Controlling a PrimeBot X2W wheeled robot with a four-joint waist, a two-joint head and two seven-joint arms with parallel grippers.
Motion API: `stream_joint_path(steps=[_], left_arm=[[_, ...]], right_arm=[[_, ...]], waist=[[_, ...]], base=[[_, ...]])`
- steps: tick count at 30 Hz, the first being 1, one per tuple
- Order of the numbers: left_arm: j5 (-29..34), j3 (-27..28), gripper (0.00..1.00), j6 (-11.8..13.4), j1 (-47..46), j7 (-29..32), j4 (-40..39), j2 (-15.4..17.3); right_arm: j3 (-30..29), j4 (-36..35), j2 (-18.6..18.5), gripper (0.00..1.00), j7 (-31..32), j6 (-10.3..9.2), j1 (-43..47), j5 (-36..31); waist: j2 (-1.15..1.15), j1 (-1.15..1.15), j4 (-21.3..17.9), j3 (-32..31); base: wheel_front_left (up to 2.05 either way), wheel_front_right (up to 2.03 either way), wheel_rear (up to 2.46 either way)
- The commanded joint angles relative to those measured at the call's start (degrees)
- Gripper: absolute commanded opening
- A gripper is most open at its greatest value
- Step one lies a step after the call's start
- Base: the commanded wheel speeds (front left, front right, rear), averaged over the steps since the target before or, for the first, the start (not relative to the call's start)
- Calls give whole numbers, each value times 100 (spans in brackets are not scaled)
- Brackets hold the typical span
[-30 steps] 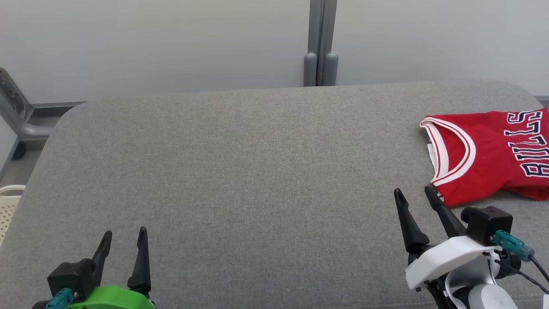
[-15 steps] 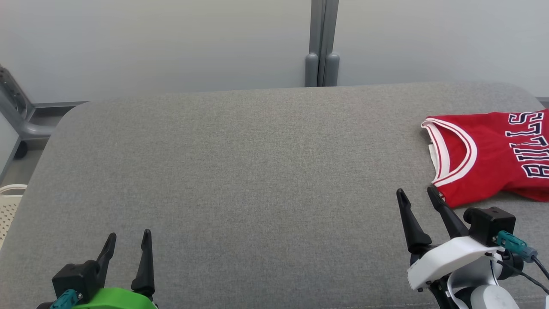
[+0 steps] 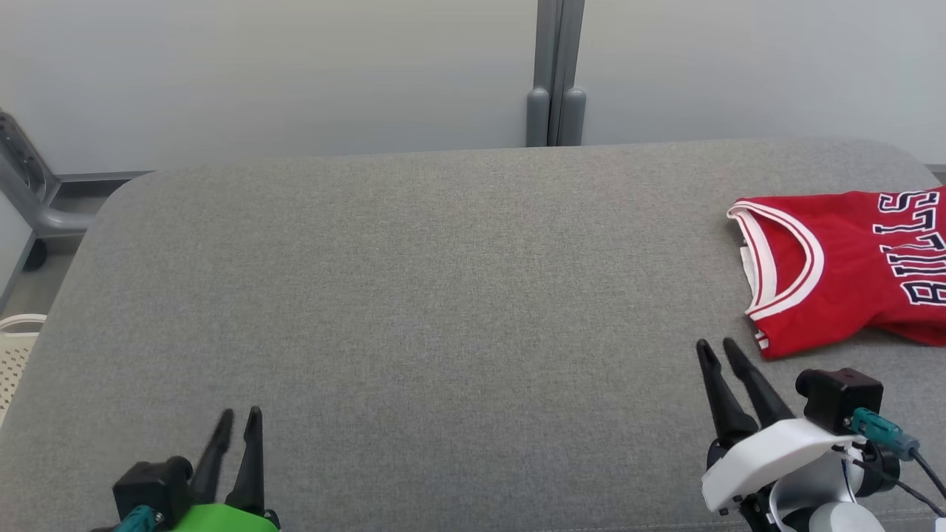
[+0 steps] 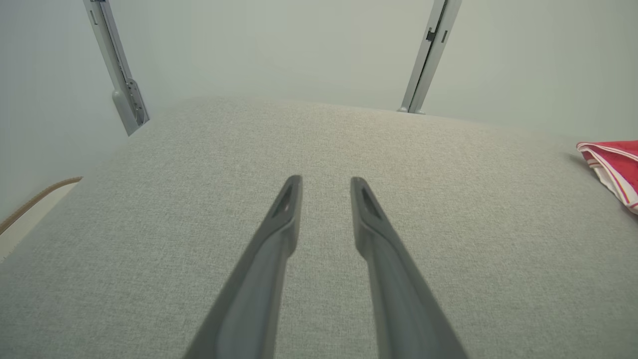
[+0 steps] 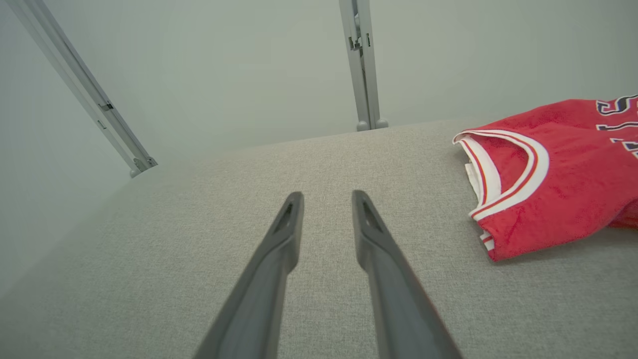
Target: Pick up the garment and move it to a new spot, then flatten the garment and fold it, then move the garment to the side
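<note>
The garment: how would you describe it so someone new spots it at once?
Start from the wide grey padded table and look to its right end, just beyond the right gripper. There lies a red jersey with a white-trimmed neckline and dark BULLS lettering, the only bright cloth on the grey surface.

One jersey [image 3: 835,273], one table [image 3: 443,295], two sets of jaws, perhaps one basket [image 3: 11,362]

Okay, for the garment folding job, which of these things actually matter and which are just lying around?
Part of the job:
- red Bulls jersey, lying at the right end of the grey padded surface
- left claw, open and empty
- right claw, open and empty, close to the jersey

Just lying about:
- white perforated basket, off the left edge
- grey metal posts behind
</note>
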Motion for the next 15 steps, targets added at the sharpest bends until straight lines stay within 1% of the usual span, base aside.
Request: stream_joint_path(steps=[1,3,5,15], left_arm=[[-7,-9,0,-2,21,1,18,-22],[-54,-27,0,-23,64,12,87,-107],[-194,58,0,-89,41,44,109,-184],[-903,487,0,-502,-156,212,386,-574]], right_arm=[[1,28,3,0,-1,0,14,7],[-9,116,11,0,4,0,47,82],[-52,160,3,0,25,0,18,305],[-276,424,-58,0,141,0,-156,1439]], waist=[[0,0,0,0],[0,0,-2,2],[0,0,-5,8],[0,0,-25,33]], base=[[0,0,0],[0,0,0],[0,0,0],[0,0,0]])
